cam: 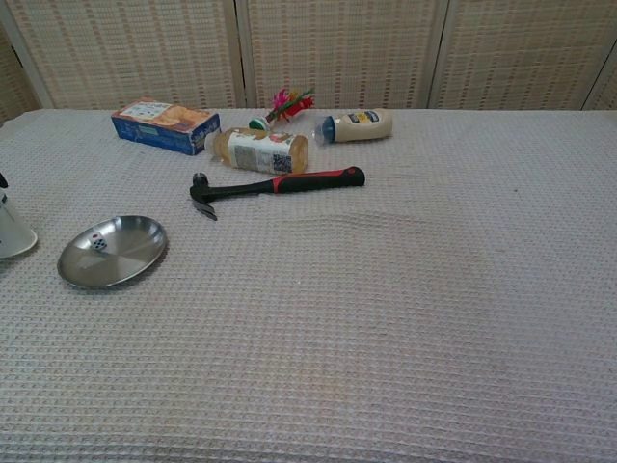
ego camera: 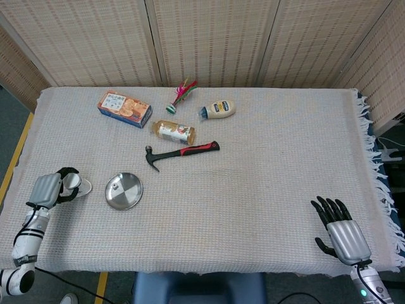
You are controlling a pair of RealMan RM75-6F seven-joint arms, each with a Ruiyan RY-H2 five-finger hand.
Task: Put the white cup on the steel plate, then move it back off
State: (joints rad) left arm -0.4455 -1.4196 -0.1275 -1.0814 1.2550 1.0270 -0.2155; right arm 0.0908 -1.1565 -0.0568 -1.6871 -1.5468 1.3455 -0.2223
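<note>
- Your left hand (ego camera: 49, 189) sits low at the near-left edge of the table (ego camera: 266, 158), its forearm running back toward the lower left corner of the head view.
- Its dark fingers (ego camera: 66, 172) curl around the white cup (ego camera: 77, 185), so this hand is gripping the cup, which is upside down with the wide rim at the bottom.
- In the chest view only a sliver of the white cup (cam: 13, 231) shows at the left border, its rim down on the cloth; the hand itself is almost wholly cut off there.
- The cup stands on the table just left of the steel plate (ego camera: 123, 190), apart from it and not on it.
- The steel plate (cam: 112, 251) lies flat, with a small die on its inner surface.
- Your right hand (ego camera: 340, 232) rests at the near-right corner of the table, back plate up, dark fingers spread and pointing away from you, holding nothing.
- Further back lie a red-handled hammer (ego camera: 181, 154), a yellowish bottle (ego camera: 173, 132) on its side, a mayonnaise bottle (ego camera: 218, 109) on its side, a blue snack box (ego camera: 124, 109) and a feathered shuttlecock (ego camera: 181, 95).
- All of these are well apart from both hands.
</note>
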